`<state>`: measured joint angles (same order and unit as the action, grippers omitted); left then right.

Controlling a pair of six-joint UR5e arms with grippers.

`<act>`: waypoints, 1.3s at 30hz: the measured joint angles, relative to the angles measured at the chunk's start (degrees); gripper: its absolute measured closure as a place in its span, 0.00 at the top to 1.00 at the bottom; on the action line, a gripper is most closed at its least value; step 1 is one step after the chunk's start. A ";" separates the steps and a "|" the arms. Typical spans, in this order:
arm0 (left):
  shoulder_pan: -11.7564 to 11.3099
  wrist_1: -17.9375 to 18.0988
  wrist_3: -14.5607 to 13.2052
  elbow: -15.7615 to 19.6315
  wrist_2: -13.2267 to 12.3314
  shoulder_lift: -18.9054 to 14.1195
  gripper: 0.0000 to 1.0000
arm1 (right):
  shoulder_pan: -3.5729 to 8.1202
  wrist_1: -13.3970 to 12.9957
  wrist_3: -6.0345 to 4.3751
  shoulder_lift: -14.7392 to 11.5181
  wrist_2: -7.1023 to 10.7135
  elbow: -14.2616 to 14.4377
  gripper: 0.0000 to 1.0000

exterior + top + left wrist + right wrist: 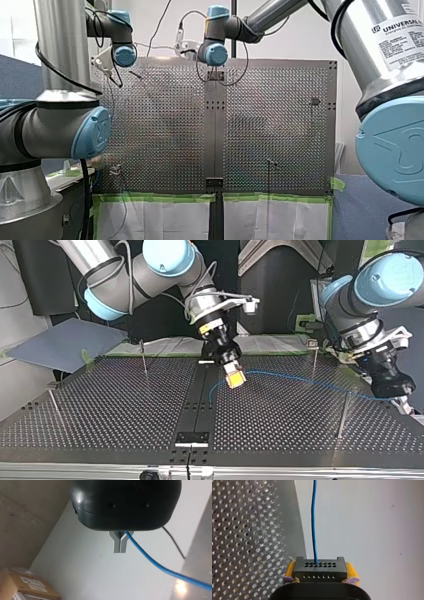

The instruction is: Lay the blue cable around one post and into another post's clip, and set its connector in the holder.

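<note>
Top view: a thin blue cable [300,379] runs over the perforated metal table [100,410] from centre toward three o'clock. My right gripper [234,379] clamps the black multi-hole connector [319,569]; my left gripper [120,545] pinches the cable.

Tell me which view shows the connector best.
Right wrist view: the connector fills the foreground, clamped between yellow pads, cable leaving it. Top view: too small to tell. Front and left wrist views: not visible.
</note>
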<state>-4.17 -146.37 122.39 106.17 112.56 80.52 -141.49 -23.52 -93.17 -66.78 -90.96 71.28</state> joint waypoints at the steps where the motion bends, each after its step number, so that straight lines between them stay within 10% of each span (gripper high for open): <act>1: -0.16 -0.09 0.16 -0.48 -0.09 0.00 0.00 | -0.04 0.02 -0.03 0.03 0.16 -0.22 0.22; 23: -2.84 -0.33 1.89 -5.89 -1.29 3.62 0.00 | -2.35 4.95 -1.31 6.04 1.04 -8.52 0.22; 39: -3.78 -0.29 1.33 -5.64 -2.24 8.10 0.00 | -1.95 3.98 -2.31 7.84 1.10 -11.01 0.22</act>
<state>-7.94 -146.66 123.72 100.53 110.31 88.63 -143.43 -19.54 -95.48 -58.94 -89.86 60.27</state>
